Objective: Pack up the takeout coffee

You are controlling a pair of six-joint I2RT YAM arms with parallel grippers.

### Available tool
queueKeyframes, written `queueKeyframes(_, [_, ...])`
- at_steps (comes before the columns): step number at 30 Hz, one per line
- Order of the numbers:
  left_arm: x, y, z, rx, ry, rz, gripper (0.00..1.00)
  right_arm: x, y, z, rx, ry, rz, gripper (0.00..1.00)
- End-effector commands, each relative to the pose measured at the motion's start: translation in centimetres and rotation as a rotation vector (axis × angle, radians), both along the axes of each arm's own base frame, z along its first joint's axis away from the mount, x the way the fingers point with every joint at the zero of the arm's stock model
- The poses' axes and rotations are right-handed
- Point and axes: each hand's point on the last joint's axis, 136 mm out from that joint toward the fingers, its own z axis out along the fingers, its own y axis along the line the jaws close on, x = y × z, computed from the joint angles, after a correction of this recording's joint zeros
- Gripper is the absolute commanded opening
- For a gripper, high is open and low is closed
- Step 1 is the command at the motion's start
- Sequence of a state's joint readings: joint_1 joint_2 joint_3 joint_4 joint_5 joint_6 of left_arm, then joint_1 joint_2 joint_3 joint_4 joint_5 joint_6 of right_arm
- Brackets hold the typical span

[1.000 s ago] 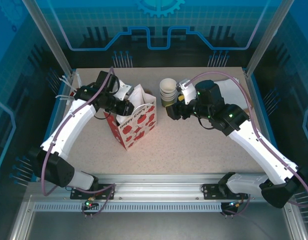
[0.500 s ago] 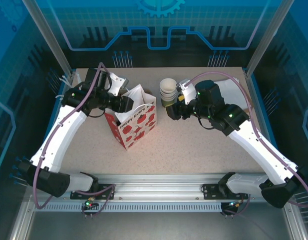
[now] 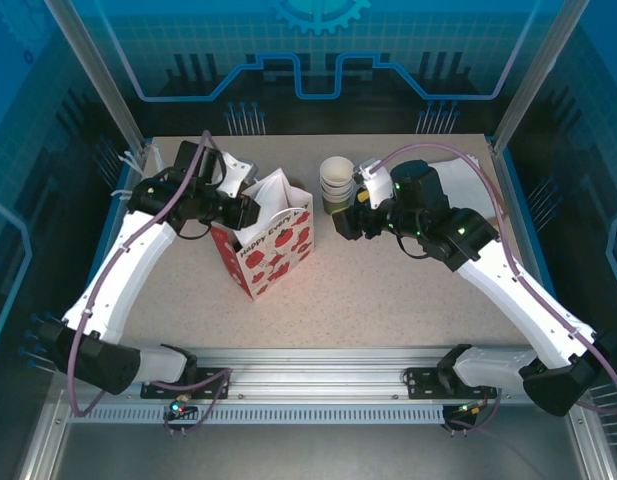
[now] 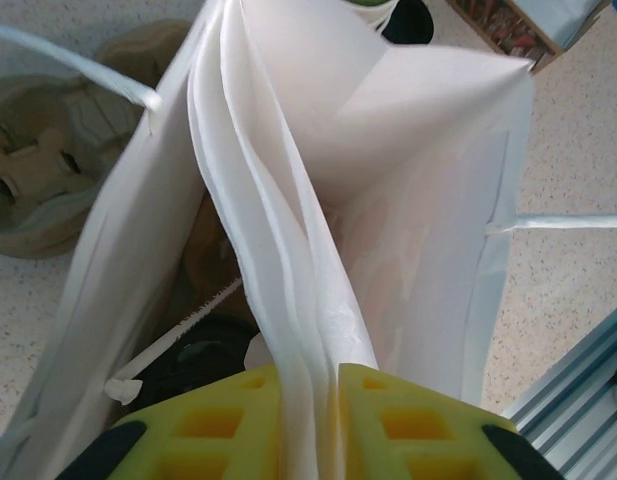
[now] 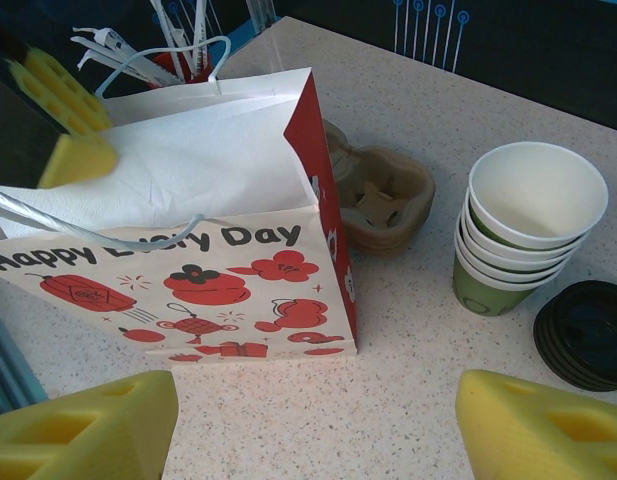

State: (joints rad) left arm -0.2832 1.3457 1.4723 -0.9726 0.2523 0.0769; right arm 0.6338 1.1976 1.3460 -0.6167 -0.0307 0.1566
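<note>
Left gripper (image 4: pixel 308 400), pressed together on folded white paper inside the paper bag (image 3: pixel 273 250), had drawn back slightly toward the far-left corner of the table (image 3: pixel 388 300). A dark round lid low inside was probably the takeout coffee (image 4: pixel 200 358), already packed. Right gripper (image 5: pixel 318 420), spread, had stayed beside the cup stack (image 5: pixel 533 225).

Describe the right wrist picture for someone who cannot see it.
A red-and-white paper bag reading "Happy Every Day" stands open, the left gripper at its mouth. Beside it sit cardboard cup carriers, stacked lidless cups and black lids; the right gripper gapes open in front.
</note>
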Motion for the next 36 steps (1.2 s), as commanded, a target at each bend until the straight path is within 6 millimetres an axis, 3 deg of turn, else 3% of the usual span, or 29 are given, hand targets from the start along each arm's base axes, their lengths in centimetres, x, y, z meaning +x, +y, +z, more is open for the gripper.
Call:
queueKeyframes(1, [-0.1,-0.3,-1.9,-0.011,0.086,0.003,0.2,0.3,-0.1,-0.5,0.007,0.018,-0.009,0.75])
queueKeyframes(4, [0.4,0.0,-1.5,0.006,0.073,0.019,0.19,0.2,-0.2,-0.3,0.005,0.014,-0.011,0.75])
queueKeyframes(7, [0.9,0.0,0.9,-0.021,-0.019,0.034,0.2,0.2,-0.4,0.1,0.004,0.003,-0.014,0.75])
queueKeyframes(8, [0.9,0.0,1.8,-0.034,-0.052,0.037,0.22,0.2,-0.4,0.3,0.005,-0.001,-0.015,0.75])
queueKeyframes(10, [1.2,0.3,3.4,-0.049,-0.113,0.056,0.38,0.2,-0.4,0.5,0.005,-0.005,-0.015,0.75])
queueKeyframes(13, [1.0,0.8,4.3,-0.055,-0.143,0.069,0.43,0.2,-0.4,0.6,0.007,-0.006,-0.013,0.75])
queueKeyframes(22, [-0.1,1.2,1.4,-0.045,-0.038,0.071,0.43,0.4,-0.2,0.0,-0.001,0.004,-0.01,0.75])
queueKeyframes(24, [-0.3,1.1,0.9,-0.045,-0.021,0.069,0.38,0.5,-0.2,0.0,0.0,0.004,-0.01,0.75])
queueKeyframes(29, [-0.5,1.0,-0.6,-0.044,0.032,0.07,0.17,0.5,-0.1,-0.3,0.002,0.012,-0.009,0.75])
queueKeyframes(36, [-0.1,0.4,-3.0,-0.059,0.108,0.073,0.06,0.6,-0.1,-0.6,0.003,0.018,-0.011,0.75])
